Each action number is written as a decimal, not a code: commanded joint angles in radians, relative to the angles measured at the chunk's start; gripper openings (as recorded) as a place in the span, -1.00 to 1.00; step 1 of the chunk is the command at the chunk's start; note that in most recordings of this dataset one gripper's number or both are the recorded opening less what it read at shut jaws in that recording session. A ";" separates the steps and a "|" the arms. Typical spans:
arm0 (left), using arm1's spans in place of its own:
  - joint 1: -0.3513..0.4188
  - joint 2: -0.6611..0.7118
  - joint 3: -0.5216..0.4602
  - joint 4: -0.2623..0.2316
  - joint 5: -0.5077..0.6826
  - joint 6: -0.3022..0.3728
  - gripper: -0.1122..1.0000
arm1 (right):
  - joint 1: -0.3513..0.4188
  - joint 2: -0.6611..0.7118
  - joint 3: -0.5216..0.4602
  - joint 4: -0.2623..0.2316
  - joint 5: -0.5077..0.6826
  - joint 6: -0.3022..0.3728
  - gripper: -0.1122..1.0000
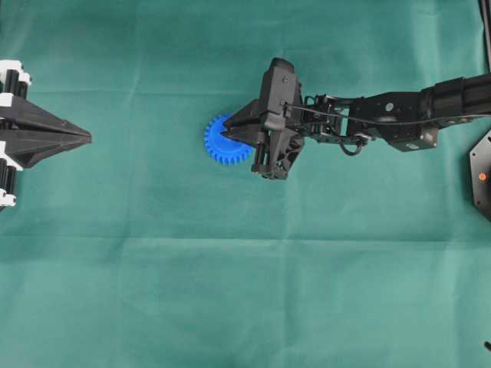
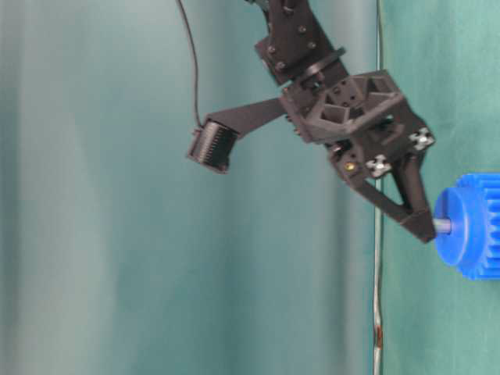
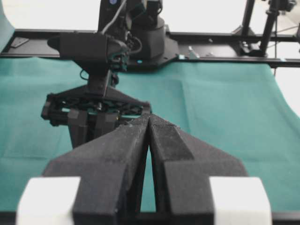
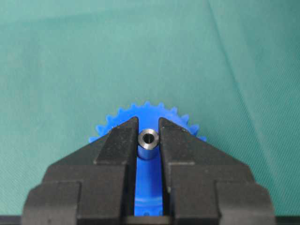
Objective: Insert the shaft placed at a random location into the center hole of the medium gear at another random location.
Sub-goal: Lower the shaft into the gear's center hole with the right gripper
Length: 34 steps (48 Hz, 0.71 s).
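Both arms are built of matte black plastic and metal. The right gripper (image 1: 234, 134) is formed of two wedge-shaped fingers (image 4: 112, 145) on an open, ribbed housing – small silver screws are seen in it. A thin black cable is looped along the right arm. White blocks flank the left gripper (image 3: 149, 123).

The shaft (image 4: 148, 144) is showing polished silvery metal, glinting between the matt, grainy black plastic fingers (image 4: 115, 145) of the right gripper (image 4: 148, 136). Beneath it, the medium gear (image 4: 123, 117) is looking like smooth blue plastic, lying on matt green cloth (image 4: 70, 61).
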 commanded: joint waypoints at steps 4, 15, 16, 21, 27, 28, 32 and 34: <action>-0.002 0.006 -0.021 0.002 -0.005 -0.002 -0.79 | -0.002 -0.003 -0.017 0.002 -0.015 0.002 -0.57; -0.002 0.008 -0.021 0.002 -0.005 0.000 -0.79 | -0.003 -0.002 -0.014 0.002 -0.015 0.002 -0.57; 0.000 0.008 -0.021 0.002 -0.003 0.000 -0.79 | -0.003 -0.002 -0.014 0.002 -0.015 0.002 -0.57; 0.000 0.006 -0.021 0.002 -0.003 0.000 -0.79 | -0.002 -0.002 -0.015 0.000 -0.014 0.002 -0.57; 0.000 0.008 -0.021 0.002 0.000 0.000 -0.79 | -0.003 0.000 -0.014 0.000 -0.011 0.002 -0.56; 0.000 0.006 -0.021 0.002 0.000 0.000 -0.79 | -0.003 -0.002 -0.015 0.000 -0.011 0.002 -0.56; 0.000 0.008 -0.021 0.002 -0.002 0.000 -0.79 | -0.003 -0.002 -0.017 0.002 -0.011 0.002 -0.55; -0.002 0.008 -0.021 0.002 0.000 0.000 -0.79 | -0.003 -0.002 -0.017 0.002 -0.011 0.002 -0.54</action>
